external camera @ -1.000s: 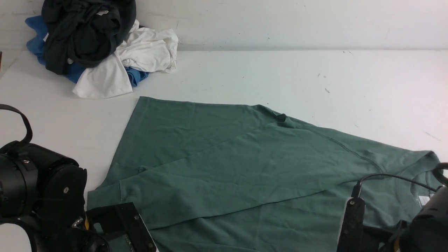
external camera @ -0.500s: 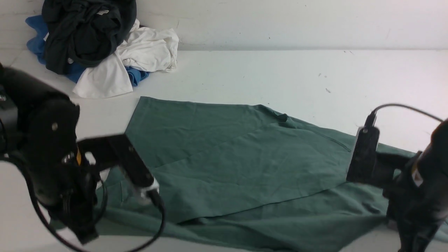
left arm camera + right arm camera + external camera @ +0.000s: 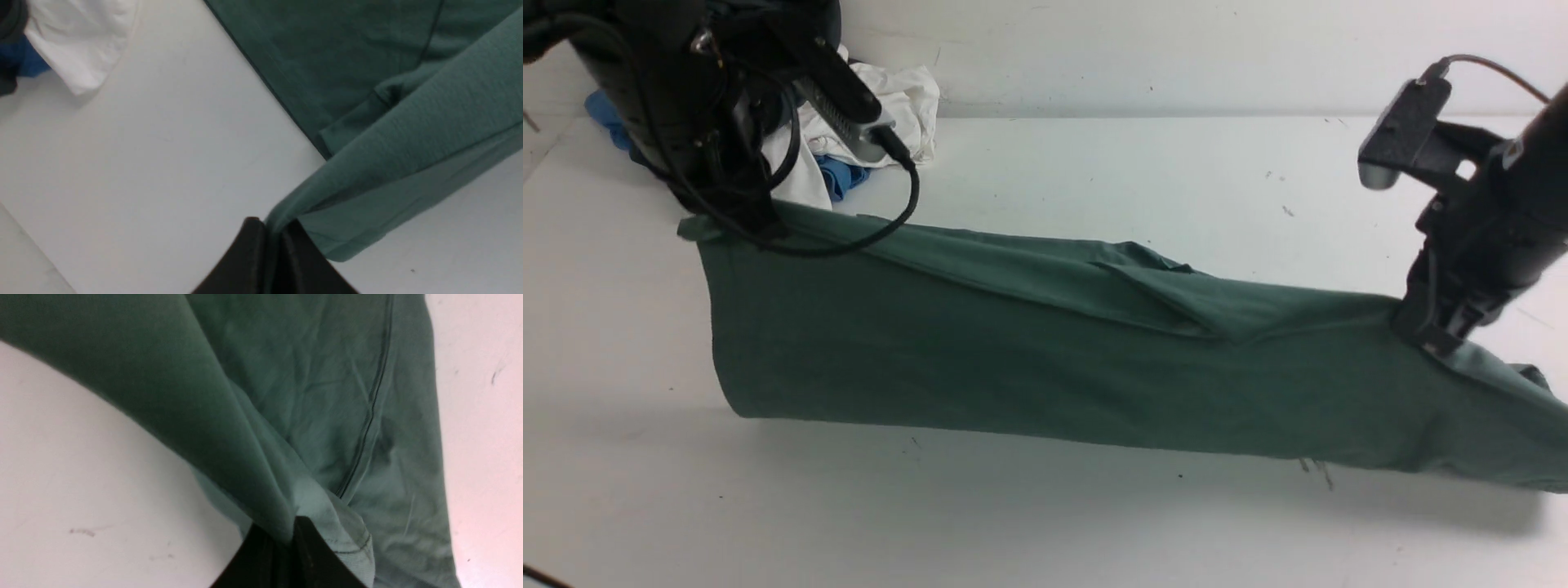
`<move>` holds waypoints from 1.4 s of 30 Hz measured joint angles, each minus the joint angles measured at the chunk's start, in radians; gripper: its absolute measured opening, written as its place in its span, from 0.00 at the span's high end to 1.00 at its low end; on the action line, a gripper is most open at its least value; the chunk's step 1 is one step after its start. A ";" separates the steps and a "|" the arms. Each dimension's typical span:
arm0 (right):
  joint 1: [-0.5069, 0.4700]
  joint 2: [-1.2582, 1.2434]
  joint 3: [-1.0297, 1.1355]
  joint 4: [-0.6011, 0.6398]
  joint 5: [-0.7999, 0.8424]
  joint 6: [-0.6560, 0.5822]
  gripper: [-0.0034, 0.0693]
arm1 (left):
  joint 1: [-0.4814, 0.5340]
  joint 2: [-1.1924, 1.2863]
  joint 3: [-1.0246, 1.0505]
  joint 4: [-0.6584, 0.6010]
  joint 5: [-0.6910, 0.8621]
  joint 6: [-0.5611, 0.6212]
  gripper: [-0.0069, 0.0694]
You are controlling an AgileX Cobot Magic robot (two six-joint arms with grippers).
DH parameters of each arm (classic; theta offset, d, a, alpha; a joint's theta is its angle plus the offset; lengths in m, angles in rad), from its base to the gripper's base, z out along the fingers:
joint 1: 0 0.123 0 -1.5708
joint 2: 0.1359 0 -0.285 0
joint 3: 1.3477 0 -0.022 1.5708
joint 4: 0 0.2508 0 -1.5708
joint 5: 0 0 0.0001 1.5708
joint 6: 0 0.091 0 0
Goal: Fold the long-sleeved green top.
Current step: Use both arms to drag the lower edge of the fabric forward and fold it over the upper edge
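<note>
The green long-sleeved top (image 3: pixel 1029 367) hangs as a long band across the middle of the white table (image 3: pixel 1029 523), its near edge lifted and carried toward the back. My left gripper (image 3: pixel 756 224) is shut on its left end, with cloth (image 3: pixel 367 163) pinched between the black fingers (image 3: pixel 253 253). On the right, my right gripper (image 3: pixel 1433 331) is shut on the other end; green fabric (image 3: pixel 306 396) bunches between its fingers (image 3: pixel 310 547). The top's rightmost part still lies on the table. Neck label and chest logo are hidden.
A pile of clothes, black (image 3: pixel 768 33), white (image 3: pixel 898 106) and blue (image 3: pixel 837 175), lies at the back left by the wall, partly behind my left arm. White garment (image 3: pixel 81 45) shows in the left wrist view too.
Both grippers rose from the near edge and swept toward the back, lifting the top's near edge up and over. The right gripper closed on the cloth during this second.
</note>
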 joint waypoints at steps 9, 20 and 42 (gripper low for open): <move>-0.059 0.255 -0.276 0.044 0.002 -0.019 0.93 | 0.047 0.237 -0.254 -0.014 -0.030 0.009 0.89; -0.075 0.465 -0.383 0.041 -0.003 0.011 0.93 | 0.074 0.436 -0.318 -0.054 -0.182 0.008 0.89; -0.076 0.525 -0.383 -0.157 -0.276 0.459 0.58 | 0.096 0.550 -0.319 -0.069 -0.346 -0.312 0.39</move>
